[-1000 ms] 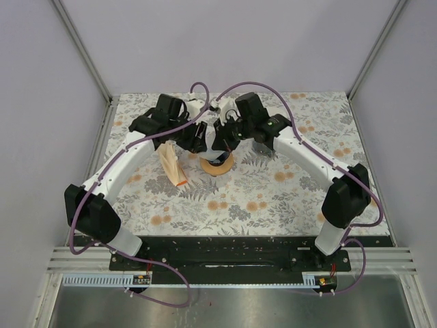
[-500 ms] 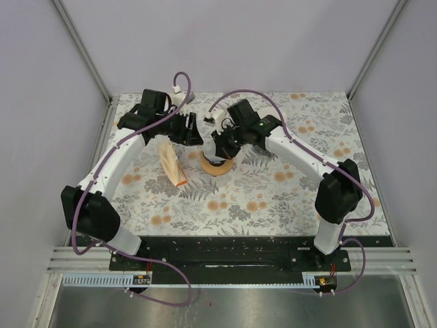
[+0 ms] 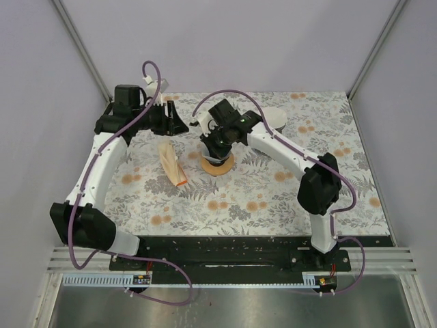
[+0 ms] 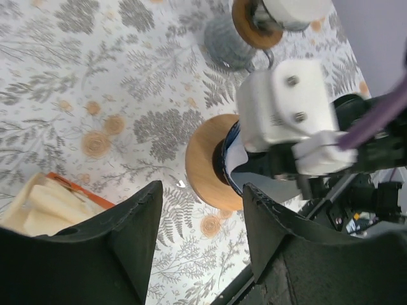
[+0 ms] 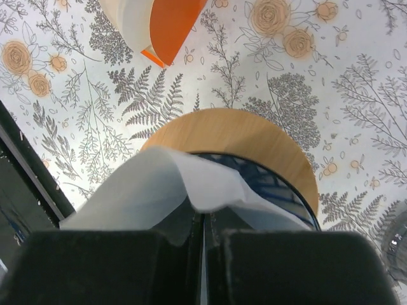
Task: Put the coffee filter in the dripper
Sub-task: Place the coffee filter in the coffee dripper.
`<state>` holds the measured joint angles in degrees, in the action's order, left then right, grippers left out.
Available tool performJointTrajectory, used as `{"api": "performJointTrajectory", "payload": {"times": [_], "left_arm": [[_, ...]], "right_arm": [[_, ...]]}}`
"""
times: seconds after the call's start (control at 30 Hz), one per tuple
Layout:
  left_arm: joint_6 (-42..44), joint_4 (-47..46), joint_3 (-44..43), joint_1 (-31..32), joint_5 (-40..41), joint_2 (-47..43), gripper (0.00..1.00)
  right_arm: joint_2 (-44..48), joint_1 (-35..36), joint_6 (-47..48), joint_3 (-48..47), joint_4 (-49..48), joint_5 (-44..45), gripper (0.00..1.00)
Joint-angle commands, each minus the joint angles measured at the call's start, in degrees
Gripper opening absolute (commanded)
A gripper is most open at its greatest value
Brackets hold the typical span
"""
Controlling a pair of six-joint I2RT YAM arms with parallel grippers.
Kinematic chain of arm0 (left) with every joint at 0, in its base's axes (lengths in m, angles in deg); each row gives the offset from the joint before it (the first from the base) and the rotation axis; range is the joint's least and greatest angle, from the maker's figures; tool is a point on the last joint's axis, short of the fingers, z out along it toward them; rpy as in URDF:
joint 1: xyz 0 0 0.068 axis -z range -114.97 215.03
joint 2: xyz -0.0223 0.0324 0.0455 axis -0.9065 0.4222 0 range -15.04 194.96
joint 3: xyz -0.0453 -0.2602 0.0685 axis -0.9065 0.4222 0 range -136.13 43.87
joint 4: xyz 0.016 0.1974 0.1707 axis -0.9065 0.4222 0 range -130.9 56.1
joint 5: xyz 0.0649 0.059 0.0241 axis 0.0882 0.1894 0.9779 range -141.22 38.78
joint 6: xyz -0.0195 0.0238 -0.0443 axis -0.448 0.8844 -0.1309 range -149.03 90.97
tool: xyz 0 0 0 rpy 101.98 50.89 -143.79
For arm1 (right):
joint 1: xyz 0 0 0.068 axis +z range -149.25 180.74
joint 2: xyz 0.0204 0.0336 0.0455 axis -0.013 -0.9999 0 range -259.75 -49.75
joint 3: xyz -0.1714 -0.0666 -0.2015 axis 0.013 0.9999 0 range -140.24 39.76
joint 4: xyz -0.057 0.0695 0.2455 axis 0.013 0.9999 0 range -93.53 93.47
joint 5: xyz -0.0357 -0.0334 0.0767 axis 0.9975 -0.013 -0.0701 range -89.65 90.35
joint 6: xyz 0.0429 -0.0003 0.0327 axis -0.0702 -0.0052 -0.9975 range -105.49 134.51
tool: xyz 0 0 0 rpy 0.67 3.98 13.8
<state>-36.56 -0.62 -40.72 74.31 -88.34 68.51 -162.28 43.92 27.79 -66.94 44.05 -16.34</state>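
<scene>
Right gripper is pinched on the filter, bunched over the dripper mouth, left gripper spread and empty, so letting go now could leave it crumpled or flopping out.

The right hand has its 2 fingers pressed together on a white paper filter, which drapes over a blue dripper on a round wooden base. An orange packet lies beyond on the floral table.
</scene>
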Motion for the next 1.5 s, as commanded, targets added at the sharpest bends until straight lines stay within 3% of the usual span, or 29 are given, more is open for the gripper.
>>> {"api": "performJointTrajectory", "payload": {"times": [0.0, 0.67, 1.2, 1.47], "left_arm": [[-2.8, -4.4, 2.0, -1.5, 2.0, -5.7, 0.57], [-9.9, -12.2, 16.6, 1.4, -0.6, -7.2, 0.58], [-11.6, -15.5, 18.2, 3.6, 0.7, -3.5, 0.30], [-12.0, -16.3, 18.4, 3.8, 0.1, -3.4, 0.29]], "right_arm": [[-3.3, 2.3, 0.9, -4.7, 4.9, 4.0, 0.00], [-14.4, 3.7, -3.3, -14.7, 13.9, 9.0, 0.00], [-19.0, 4.3, -4.6, -16.1, 15.6, 8.5, 0.00], [-19.8, 4.3, -5.8, -13.3, 13.3, 7.0, 0.00]]}}
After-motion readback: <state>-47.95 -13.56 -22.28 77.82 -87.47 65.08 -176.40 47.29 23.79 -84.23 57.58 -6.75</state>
